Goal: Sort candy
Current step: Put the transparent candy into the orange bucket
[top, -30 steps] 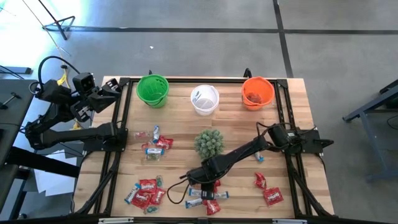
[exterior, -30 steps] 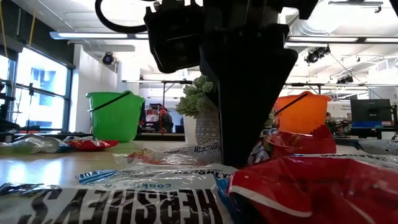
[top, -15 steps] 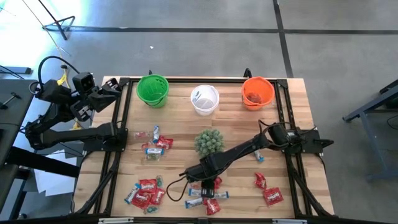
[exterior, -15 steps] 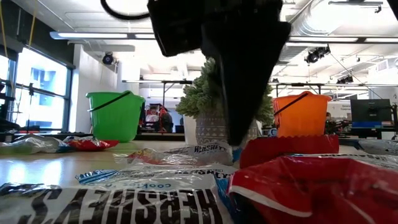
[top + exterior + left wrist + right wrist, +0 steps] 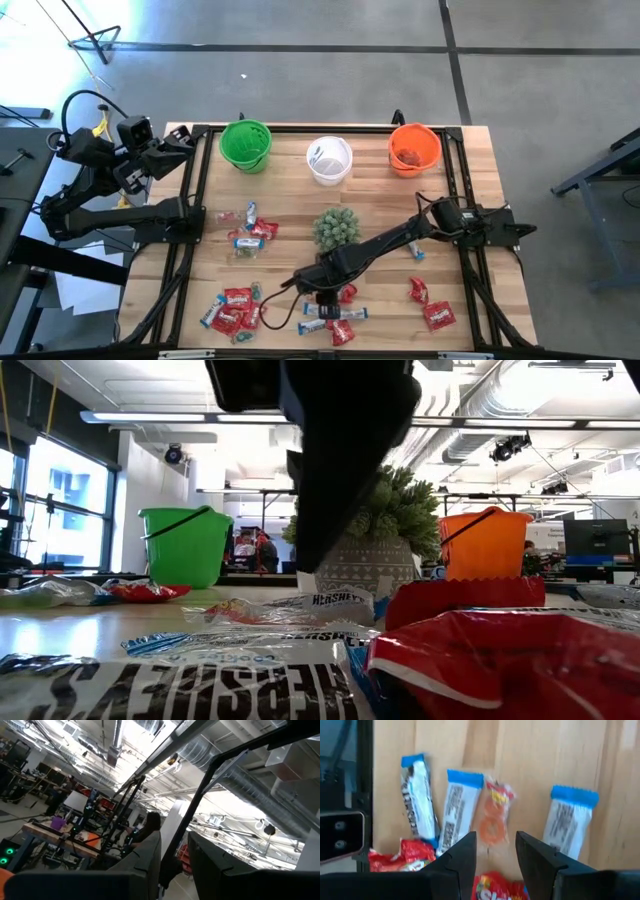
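While its fingers (image 5: pixel 462 857) stand apart and empty, right gripper (image 5: pixel 495 851) above candy (image 5: pixel 494 817), apparently not touching.

Right arm stretches across the table, its right gripper (image 5: pixel 322 297) pointing down near the front edge, fingers (image 5: pixel 462 857) parted, nothing between. Left arm folded back off the table's left side, left gripper (image 5: pixel 174 865) slightly parted.
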